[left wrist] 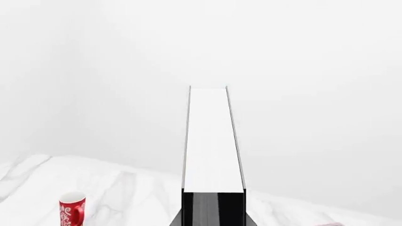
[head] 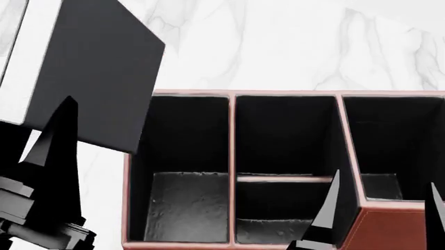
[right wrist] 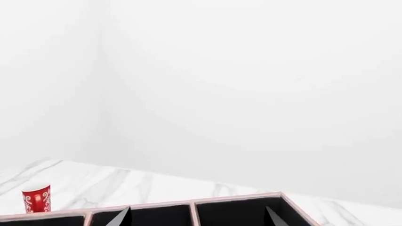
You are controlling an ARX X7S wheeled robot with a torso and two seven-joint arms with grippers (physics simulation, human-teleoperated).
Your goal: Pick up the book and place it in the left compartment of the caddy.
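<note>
While the book [head: 97,67] is held aloft by the left gripper [left wrist: 213,221], clamped low across its covers, it is judged stiff, flat and fairly light, though smooth enough to slip or pivot between the fingers; a grip nearer its middle would be steadier. It hangs tilted, above and just outside the caddy [head: 389,229], beside the left compartment [head: 184,156]; the pale rim and first divider must be cleared, so squaring up is advised before lowering. The right gripper [head: 382,208] is seen spread apart and unladen over the caddy's right part; a red mug [left wrist: 72,208] stands well apart on the marble table [head: 278,47].
</note>
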